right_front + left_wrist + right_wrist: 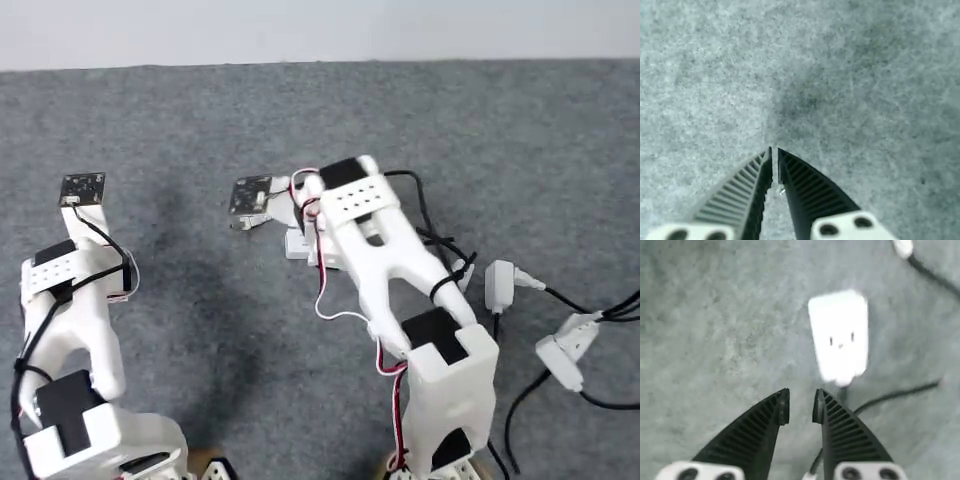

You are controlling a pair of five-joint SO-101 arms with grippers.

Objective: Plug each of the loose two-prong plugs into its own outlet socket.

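1. Two arms are standing on the grey mat (200, 120).
2. The right gripper (800, 402) is hanging just short of the white socket (840, 335), its fingers slightly apart and gripping nothing.
3. The left gripper (774, 150) is hovering well apart from that socket, fingers pressed almost together, empty.
4. One socket is lying with two slots facing up.
5. A white plug (498, 283) and a longer corded block (565, 355) are lying on the side of the socket away from the left gripper.

a white socket block (839, 335) lies flat on the grey worktop (200, 120), slots facing up, black cord attached. off to one side, a loose white plug (498, 283) lies near a second white block (565, 352), both corded.
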